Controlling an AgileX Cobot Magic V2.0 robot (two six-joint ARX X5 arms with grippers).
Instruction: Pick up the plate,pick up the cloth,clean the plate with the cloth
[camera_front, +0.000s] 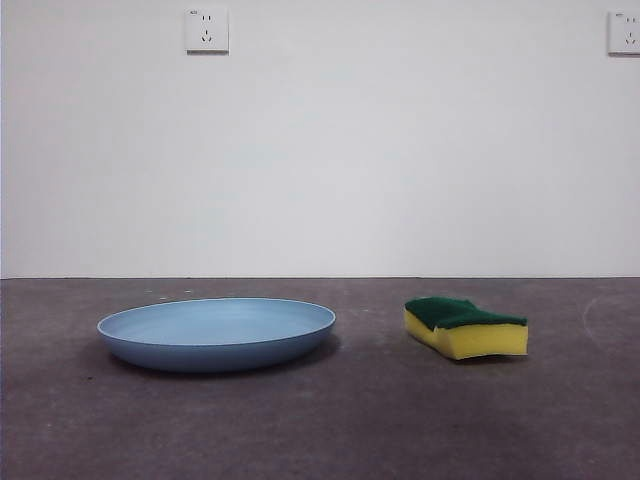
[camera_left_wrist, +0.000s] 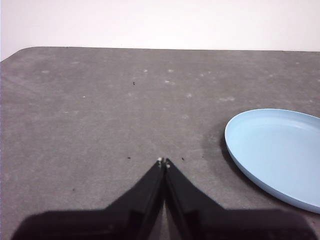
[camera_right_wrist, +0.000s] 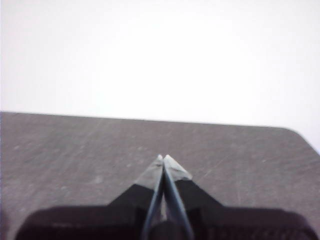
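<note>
The light blue plate (camera_front: 216, 333) lies flat on the dark grey table, left of centre in the front view. Right of it rests the cloth (camera_front: 465, 326), a small yellow sponge with a dark green top. In the left wrist view my left gripper (camera_left_wrist: 163, 161) is shut and empty above bare table, with the plate (camera_left_wrist: 280, 152) off to one side, apart from it. My right gripper (camera_right_wrist: 163, 158) is shut too, holding nothing, over bare table; neither plate nor cloth shows in that view. Neither arm appears in the front view.
A white wall stands behind the table (camera_front: 320, 430), with two sockets (camera_front: 206, 29) high up. The table's far edge and a rounded corner (camera_left_wrist: 20, 52) show in the left wrist view; another rounded corner (camera_right_wrist: 295, 132) shows in the right wrist view.
</note>
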